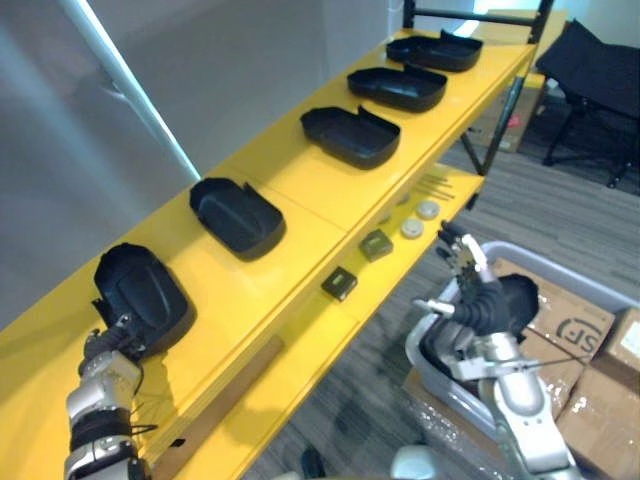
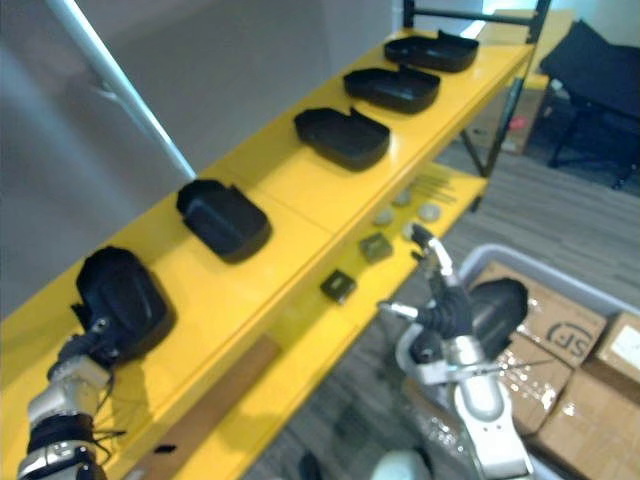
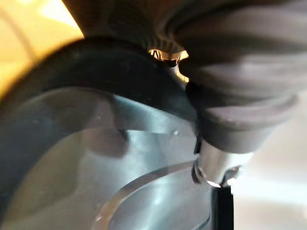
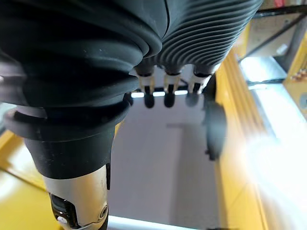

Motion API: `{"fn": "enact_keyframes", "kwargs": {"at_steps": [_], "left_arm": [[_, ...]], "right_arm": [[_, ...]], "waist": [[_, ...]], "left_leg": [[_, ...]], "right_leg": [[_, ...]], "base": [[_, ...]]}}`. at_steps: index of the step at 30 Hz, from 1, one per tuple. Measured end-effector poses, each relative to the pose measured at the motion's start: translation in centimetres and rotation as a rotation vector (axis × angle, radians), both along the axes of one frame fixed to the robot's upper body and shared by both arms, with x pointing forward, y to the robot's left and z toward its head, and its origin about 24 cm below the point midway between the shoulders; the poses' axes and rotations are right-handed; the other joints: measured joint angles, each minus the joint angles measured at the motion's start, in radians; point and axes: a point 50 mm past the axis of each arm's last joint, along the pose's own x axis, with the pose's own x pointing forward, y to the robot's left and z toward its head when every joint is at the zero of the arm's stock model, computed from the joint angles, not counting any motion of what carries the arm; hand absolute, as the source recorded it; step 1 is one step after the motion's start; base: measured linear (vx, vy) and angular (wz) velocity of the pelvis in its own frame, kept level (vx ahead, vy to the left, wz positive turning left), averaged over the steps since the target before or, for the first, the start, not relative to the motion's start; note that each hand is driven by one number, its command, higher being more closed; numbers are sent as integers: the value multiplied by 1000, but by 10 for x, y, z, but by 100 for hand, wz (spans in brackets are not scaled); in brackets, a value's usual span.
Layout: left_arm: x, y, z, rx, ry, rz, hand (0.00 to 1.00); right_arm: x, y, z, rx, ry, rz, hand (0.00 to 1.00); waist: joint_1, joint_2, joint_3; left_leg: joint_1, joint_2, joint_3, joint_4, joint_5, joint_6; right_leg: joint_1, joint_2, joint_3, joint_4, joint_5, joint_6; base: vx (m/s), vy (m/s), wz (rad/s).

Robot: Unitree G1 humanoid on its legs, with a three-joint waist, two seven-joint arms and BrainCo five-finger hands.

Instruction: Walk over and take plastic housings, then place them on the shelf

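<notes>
Standing in a row along the top tier of the yellow shelf [image 1: 300,190] are five black plastic housings, well apart from each other, all with their hollow side up. The nearest housing [image 1: 145,295] lies at the near end of the tier. Beyond it along the tier come the second housing [image 1: 235,215], the third housing [image 1: 350,135], the fourth housing [image 1: 397,87] and the fifth housing [image 1: 435,50] at the far end.

The left hand [image 1: 112,350] is at the near rim of the nearest housing and touches it. In the left wrist view the housing's dark inner surface sits right against the hand, but the fingers are hidden, so I cannot tell whether they grip the rim or merely lie against it.

The right hand [image 1: 478,298] hangs above the grey bin [image 1: 570,272] beside the shelf, holding nothing, its fingers [image 1: 460,250] straight and the thumb spread out to the side. Cardboard boxes [image 1: 570,330] lie in and beside the bin.

On the shelf's lower tier [image 1: 300,340] lie two small dark square parts [image 1: 340,284], four pale round discs [image 1: 427,210] and a wooden strip [image 1: 230,395] near the front edge. A black chair [image 1: 590,70] stands on the floor past the far end of the shelf.
</notes>
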Motion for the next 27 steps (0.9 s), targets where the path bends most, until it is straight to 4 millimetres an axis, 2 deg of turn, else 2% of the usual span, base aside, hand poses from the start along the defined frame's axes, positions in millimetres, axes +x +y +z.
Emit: {"fn": "enact_keyframes", "kwargs": {"at_steps": [4,6,7,8,10,12,17,19,21,22,24,26,27], "left_arm": [[11,5,26,82,-109,136,0],[19,11,59,175,-241,196,0],[20,18,83,248,-326,237,0],[20,22,96,290,-365,253,0],[14,33,135,443,-491,321,0],[8,36,149,524,-551,360,0],[-14,39,155,601,-632,393,0],[-24,39,155,655,-622,392,0],[-31,41,152,703,-582,389,0],[-34,41,150,709,-576,387,0],[-37,41,150,720,-575,386,0],[-54,43,155,791,-593,415,0],[-55,43,155,803,-589,418,0]], "right_arm": [[-1,2,1,21,-18,-14,0],[-1,5,-2,35,-30,-13,0],[-1,5,-4,38,-32,-16,0],[-1,5,-4,39,-35,-22,0],[-2,5,-3,50,-62,-34,0],[-4,4,0,58,-92,-39,0],[-5,6,2,64,-125,-52,0],[-4,7,3,75,-131,-55,0],[-3,9,5,84,-142,-50,0],[-1,10,7,85,-151,-45,0],[2,12,11,88,-170,-33,0],[9,21,21,109,-219,1,0],[9,21,22,111,-222,2,0]], "waist": [[-6,-11,7],[-12,-12,7],[-11,-11,8],[-11,-11,8],[-10,-8,7],[-8,-3,4],[17,5,2],[21,3,1],[45,3,-20],[47,3,-33],[56,-4,-42],[80,-20,-53],[83,-21,-54]], "left_leg": [[0,-2,-11,-3,6,1],[4,-3,-25,-10,12,0],[6,-2,-25,-16,15,0],[7,-2,-25,-16,15,0],[17,-1,-24,-16,15,0],[25,-1,-26,-16,15,0],[32,1,-32,-16,16,-1],[31,0,-51,-16,18,0],[24,2,-58,-16,18,0],[16,0,-77,-16,21,0],[16,-1,-86,-16,22,0],[16,0,-110,-16,23,-1],[16,0,-113,-16,23,-1]], "right_leg": [[3,0,-6,-2,0,0],[16,-1,-21,-6,0,0],[16,0,-22,-7,0,0],[16,0,-22,-7,0,0],[25,1,-22,-7,0,0],[38,0,-26,-13,0,0],[53,3,-36,-25,1,0],[71,1,-59,-36,4,0],[73,4,-69,-50,10,0],[82,4,-83,-60,13,0],[91,4,-94,-68,16,2],[120,7,-124,-94,21,0],[122,7,-128,-97,22,0]], "base": [[1,-1,7],[3,-5,14],[-2,-5,6],[0,0,0],[0,-4,-2],[-3,-2,2],[-6,0,2],[-17,-4,23],[4,-12,19],[24,-17,28],[39,-15,26],[17,-13,23],[3,-9,25]]}}
